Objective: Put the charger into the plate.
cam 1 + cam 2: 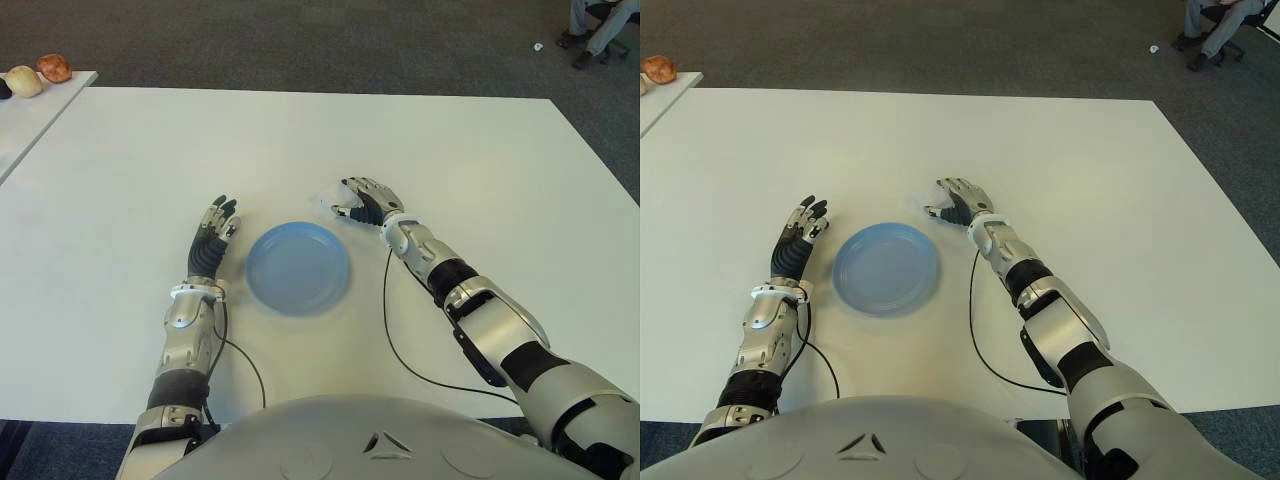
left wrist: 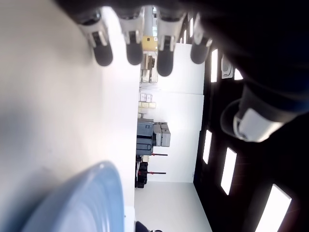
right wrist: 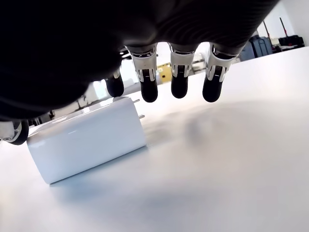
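right robot hand (image 1: 362,200): fingers spread over charger (image 3: 87,138), just right of plate (image 1: 298,267) | left robot hand (image 1: 213,238): spread, just left of plate | charger lies on worktop (image 1: 300,150)

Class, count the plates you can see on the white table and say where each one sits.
1. The blue plate sits on the near part of the table, between the left hand and the right hand, which hovers over the charger. No other plate shows.

Left hand (image 1: 213,238), lower left of centre in the eye views: forearm extended forward, fingers (image 2: 130,46) straight and spread. Right hand (image 1: 364,200), right of centre: palm down, fingers (image 3: 179,77) loosely extended, grasping nothing.
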{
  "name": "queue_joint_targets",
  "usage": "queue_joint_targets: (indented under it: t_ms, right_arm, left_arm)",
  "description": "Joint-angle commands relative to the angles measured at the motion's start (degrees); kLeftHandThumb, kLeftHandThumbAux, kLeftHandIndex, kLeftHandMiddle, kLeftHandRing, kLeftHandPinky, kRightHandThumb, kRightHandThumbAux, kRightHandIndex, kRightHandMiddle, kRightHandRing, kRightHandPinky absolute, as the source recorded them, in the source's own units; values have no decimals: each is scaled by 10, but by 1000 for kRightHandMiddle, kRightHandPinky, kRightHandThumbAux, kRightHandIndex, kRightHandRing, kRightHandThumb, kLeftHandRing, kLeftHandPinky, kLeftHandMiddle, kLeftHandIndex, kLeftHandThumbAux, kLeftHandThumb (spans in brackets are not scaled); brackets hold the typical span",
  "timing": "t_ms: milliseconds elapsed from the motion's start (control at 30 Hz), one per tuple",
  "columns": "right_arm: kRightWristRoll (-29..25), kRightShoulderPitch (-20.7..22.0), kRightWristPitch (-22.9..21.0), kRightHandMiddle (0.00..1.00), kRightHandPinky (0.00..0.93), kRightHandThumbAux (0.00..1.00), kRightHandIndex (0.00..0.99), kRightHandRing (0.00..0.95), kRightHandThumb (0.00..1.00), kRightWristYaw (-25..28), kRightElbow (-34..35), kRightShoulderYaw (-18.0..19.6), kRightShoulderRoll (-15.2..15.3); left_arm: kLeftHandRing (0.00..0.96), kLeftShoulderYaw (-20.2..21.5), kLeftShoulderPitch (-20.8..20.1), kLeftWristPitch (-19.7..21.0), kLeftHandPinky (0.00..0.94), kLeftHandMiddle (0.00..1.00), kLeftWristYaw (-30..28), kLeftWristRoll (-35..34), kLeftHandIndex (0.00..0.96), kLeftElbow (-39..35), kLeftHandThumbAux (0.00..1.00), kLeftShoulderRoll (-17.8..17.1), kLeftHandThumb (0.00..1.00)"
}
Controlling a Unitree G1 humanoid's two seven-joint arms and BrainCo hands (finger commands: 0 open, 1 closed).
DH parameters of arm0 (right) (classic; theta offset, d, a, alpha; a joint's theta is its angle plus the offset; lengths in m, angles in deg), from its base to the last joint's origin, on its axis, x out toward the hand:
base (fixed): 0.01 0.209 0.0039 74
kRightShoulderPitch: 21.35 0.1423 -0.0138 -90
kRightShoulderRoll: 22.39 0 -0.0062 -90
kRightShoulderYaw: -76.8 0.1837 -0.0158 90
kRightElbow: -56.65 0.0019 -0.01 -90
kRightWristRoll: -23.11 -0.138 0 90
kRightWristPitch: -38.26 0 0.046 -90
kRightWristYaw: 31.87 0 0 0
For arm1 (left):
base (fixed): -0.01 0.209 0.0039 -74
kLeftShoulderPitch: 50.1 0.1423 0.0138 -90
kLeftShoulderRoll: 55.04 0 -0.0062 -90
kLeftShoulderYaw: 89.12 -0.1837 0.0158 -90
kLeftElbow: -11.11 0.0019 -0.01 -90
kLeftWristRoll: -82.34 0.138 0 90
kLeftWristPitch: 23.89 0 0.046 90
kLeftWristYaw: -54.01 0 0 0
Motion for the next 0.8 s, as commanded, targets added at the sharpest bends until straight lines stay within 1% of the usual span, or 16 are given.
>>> queue_joint_targets:
  t_ms: [33,233,500,600,800]
  right_arm:
    - [13,5,15,0,0,216,0,0,232,-3,-20,-13,-6]
    - [29,24,23,0,0,210,0,0,249,-17,-37,-30,-15]
    - [41,41,15,0,0,203,0,0,250,-21,-47,-44,-26]
    - [47,45,13,0,0,204,0,0,248,-22,-49,-51,-25]
    - [67,59,12,0,0,217,0,0,246,-6,-54,-71,-20]
  left_arm:
    - [84,-6,37,45,0,132,-6,3,2,29,531,5,0]
    - [84,-7,39,45,0,129,-3,5,0,25,527,7,0]
    - [79,-9,40,45,0,124,-1,6,3,22,526,10,0]
    - [78,-10,41,46,0,124,0,6,4,20,527,11,0]
    - [79,-11,44,48,0,125,3,8,3,16,529,15,0]
